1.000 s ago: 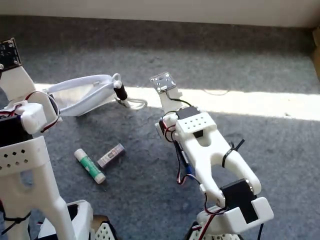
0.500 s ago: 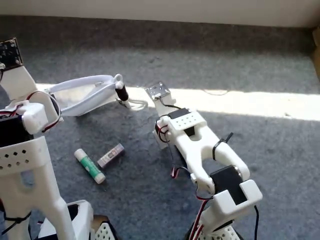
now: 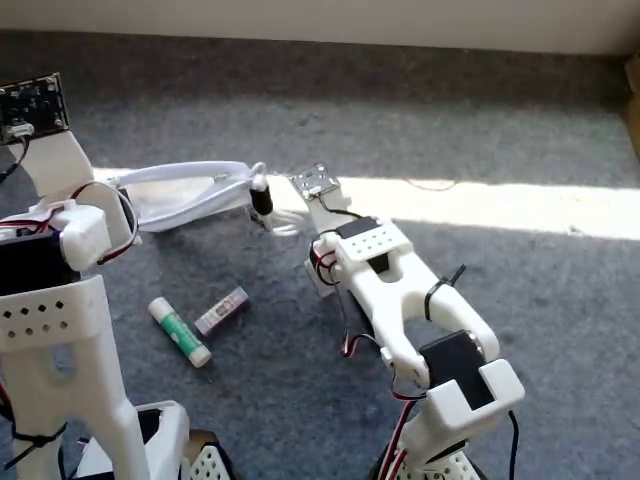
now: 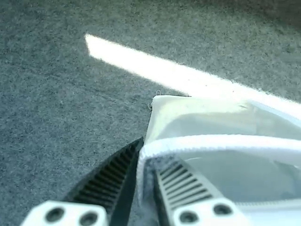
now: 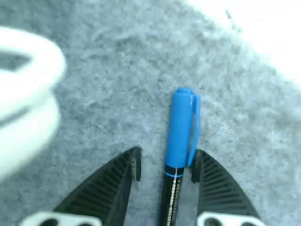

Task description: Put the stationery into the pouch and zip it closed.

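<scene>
A: You're indoors, on a carpeted floor; home or office, you can't tell from this. Grey short-pile carpet covers nearly all of your high view, and the same weave lies under both wrist views.

B: What else do you have to go on?

A: Look along the top edge of your high view. A pale flat strip meets the carpet in a straight line, like the foot of a wall. A bright band of sunlight crosses the middle from left to right. At the upper right edge you have a sliver of something tan, too little to name.
</scene>
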Robot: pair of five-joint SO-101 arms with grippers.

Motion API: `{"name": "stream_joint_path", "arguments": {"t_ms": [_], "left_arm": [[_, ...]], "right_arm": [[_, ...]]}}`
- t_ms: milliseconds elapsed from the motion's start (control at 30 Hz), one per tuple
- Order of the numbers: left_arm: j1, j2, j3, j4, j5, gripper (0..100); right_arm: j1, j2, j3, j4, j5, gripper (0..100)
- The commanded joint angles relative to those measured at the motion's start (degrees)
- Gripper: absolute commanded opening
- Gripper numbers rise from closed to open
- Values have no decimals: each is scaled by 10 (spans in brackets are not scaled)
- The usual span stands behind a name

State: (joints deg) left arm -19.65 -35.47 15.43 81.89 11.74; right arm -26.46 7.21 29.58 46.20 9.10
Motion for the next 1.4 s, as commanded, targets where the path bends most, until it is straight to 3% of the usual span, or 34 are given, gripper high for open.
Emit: {"name": "stream_joint_path", "arguments": {"t_ms": [0, 233, 467, 767, 1367], "left_arm": [[9, -3, 1, -10, -2, 7], [9, -3, 1, -10, -1, 7], [9, -3, 1, -9, -1, 7], [9, -3, 22, -25, -1, 7], [47, -3, 17, -23, -2, 7]], "right_arm": [[-13, 7, -13, -23, 5, 166], [-14, 7, -9, -23, 6, 162], [-14, 4, -9, -22, 6, 29], [-13, -3, -15, 36, 6, 23], [-13, -183, 39, 45, 3, 22]]}}
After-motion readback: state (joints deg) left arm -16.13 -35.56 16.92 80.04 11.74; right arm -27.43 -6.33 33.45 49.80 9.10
